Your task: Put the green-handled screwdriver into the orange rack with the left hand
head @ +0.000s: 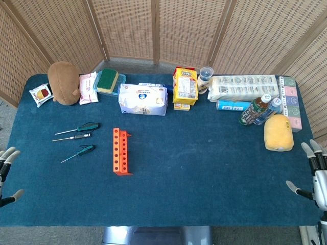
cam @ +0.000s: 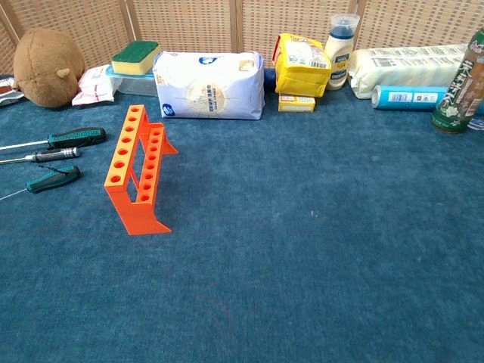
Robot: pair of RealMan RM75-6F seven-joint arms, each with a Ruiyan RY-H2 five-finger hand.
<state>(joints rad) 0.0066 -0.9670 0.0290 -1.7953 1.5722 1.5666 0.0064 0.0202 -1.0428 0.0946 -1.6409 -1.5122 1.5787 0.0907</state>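
Three screwdrivers lie side by side on the blue table left of the orange rack [head: 121, 151] [cam: 140, 170]. The farthest one has a green-and-black handle [head: 87, 126] [cam: 76, 138]. The middle one [head: 80, 136] [cam: 54, 153] has a dark and clear handle. The nearest, smaller one [head: 85, 149] [cam: 54, 178] also has a green-and-black handle. The rack stands upright with its rows of holes empty. My left hand [head: 7, 168] is at the table's left edge, fingers spread, holding nothing, well left of the screwdrivers. My right hand [head: 312, 173] is at the right edge, fingers apart and empty. Neither hand shows in the chest view.
Along the back stand a brown plush toy [head: 63, 82], a sponge on a box [head: 108, 80], a white bag [head: 143, 98] [cam: 209, 85], yellow packets [head: 185, 87], a white roll pack [head: 244, 88], bottles [head: 254, 110] and a yellow plush toy.
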